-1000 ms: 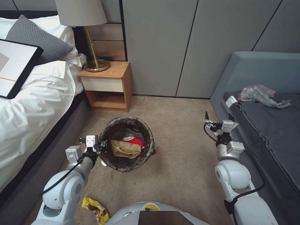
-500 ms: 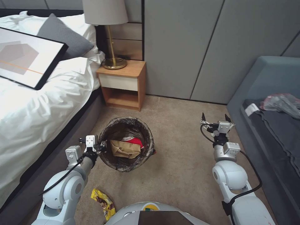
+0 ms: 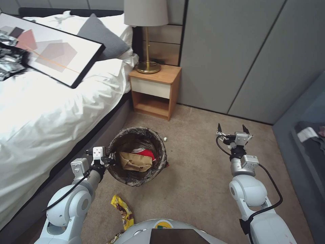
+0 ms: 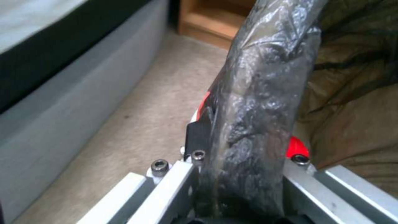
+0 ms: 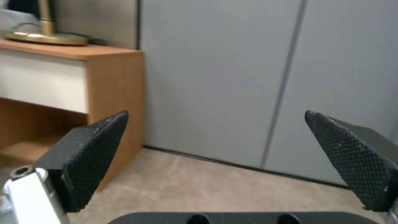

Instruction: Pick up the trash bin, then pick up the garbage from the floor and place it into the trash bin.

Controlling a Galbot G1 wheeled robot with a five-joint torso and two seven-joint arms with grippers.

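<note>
Trash bin (image 3: 138,156) upright, mouth facing up, held up off the carpet (image 3: 199,176) between the bed (image 3: 50,112) and the right arm, just in front of the nightstand (image 3: 155,89). Tan paper bag (image 3: 135,161) and red-and-white cup (image 3: 145,152) lie inside it. Left gripper (image 3: 110,158) reaches forward, level, clenched on the bin's left rim; the left wrist view shows the bag-lined rim (image 4: 257,102) pinched between its jaws. Right gripper (image 3: 231,129) held out forward above the carpet, well apart from the bin, fingers (image 5: 89,152) spread wide, holding nothing. Yellow snack wrapper (image 3: 123,211) lies on the floor near the robot's base, long axis pointing roughly away from the robot, toward the bin.
</note>
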